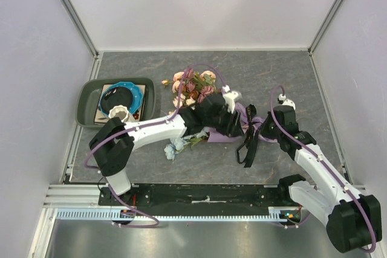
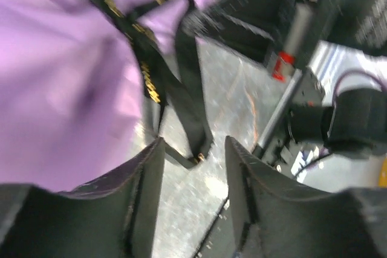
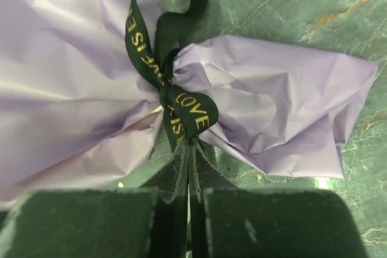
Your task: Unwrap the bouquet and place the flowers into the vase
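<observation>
1. Top view.
   - Bouquet (image 1: 202,95) on its side mid-tabletop (image 1: 302,83), long axis slanting: flowers (image 1: 184,83) at the far-left end, tied stem end at the near-right.
   - Paper (image 1: 225,138) spread under the stem end, ribbon (image 1: 248,146) trailing toward the near edge.
   - Left claw (image 1: 234,122) reaching across the wrap from the left.
   - Right claw (image 1: 262,130) just beside the stem end on the right, and the nearer of the two to the tie.
   - Vase (image 1: 119,113) well apart to the left, at the front of the tray (image 1: 84,104).

2. Left wrist view, blurred.
   - Paper filling the upper left, ribbon hanging down from it, tail end right at the gap between the fingers (image 2: 148,197).
   - Left claw roughly half open, gripping nothing. Possibly brushing the tail, too smeared to tell.

3. Right wrist view.
   - Knot (image 3: 175,104) straight ahead of the right claw, just beyond the tips, gold lettering on it. Paper fanning out to either side.
   - Right claw closed tight, apparently pinching a ribbon tail that runs down from the knot.
   - Judged next: a pull back along that tail, away from the knot, to slip the bow, with the left claw free to pin the paper.
</observation>
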{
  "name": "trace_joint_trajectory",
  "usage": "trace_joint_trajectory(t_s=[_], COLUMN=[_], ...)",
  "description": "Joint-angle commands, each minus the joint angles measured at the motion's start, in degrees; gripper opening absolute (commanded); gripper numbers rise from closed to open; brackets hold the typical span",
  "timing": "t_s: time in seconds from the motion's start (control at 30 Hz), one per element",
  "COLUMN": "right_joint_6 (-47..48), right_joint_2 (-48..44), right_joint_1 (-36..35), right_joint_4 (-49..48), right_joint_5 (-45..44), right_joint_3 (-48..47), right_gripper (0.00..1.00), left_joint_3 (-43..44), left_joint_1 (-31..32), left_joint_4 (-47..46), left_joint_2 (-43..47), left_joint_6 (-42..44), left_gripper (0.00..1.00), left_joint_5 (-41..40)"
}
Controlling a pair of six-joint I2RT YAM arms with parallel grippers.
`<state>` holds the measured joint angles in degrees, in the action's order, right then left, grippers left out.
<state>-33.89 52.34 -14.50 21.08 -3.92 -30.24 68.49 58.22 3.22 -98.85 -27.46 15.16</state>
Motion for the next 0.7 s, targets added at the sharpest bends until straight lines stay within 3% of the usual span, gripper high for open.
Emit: trace_joint_trajectory(t_s=[0.0,0.13,0.17,0.23,0.67], right_joint_6=[2.2,3.0,3.1,3.2,2.4], right_joint_2=[-0.2,1.4,1.8,1.6,6.3], right_joint_1=[0.0,0.0,0.0,0.0,0.0], right_joint_4=[-1.2,-2.7,-3.3,-4.4,-11.9], right_joint_5=[-3.3,-6.1,-7.0,-7.9,-17.3], right_joint_3=[-4.6,-8.9,-9.7,-11.8,-24.8], right_gripper=[0.0,0.0,0.0,0.0,0.0], left_joint_3=[5.4,14.5,15.1,15.4,7.1], left_joint_1=[-6.1,-6.8,-6.9,-7.5,-9.8], left_joint_4=[-7.4,-4.6,-4.3,-3.6,-7.1], left_joint_2=[-5.6,-16.2,-17.4,-20.2,-20.7], left_joint_6=[-3.8,-4.0,-3.8,-4.1,-6.0], left_gripper=[0.4,0.22,0.13,0.04,0.02], left_joint_5=[3.9,1.4,0.1,-3.5,-5.1])
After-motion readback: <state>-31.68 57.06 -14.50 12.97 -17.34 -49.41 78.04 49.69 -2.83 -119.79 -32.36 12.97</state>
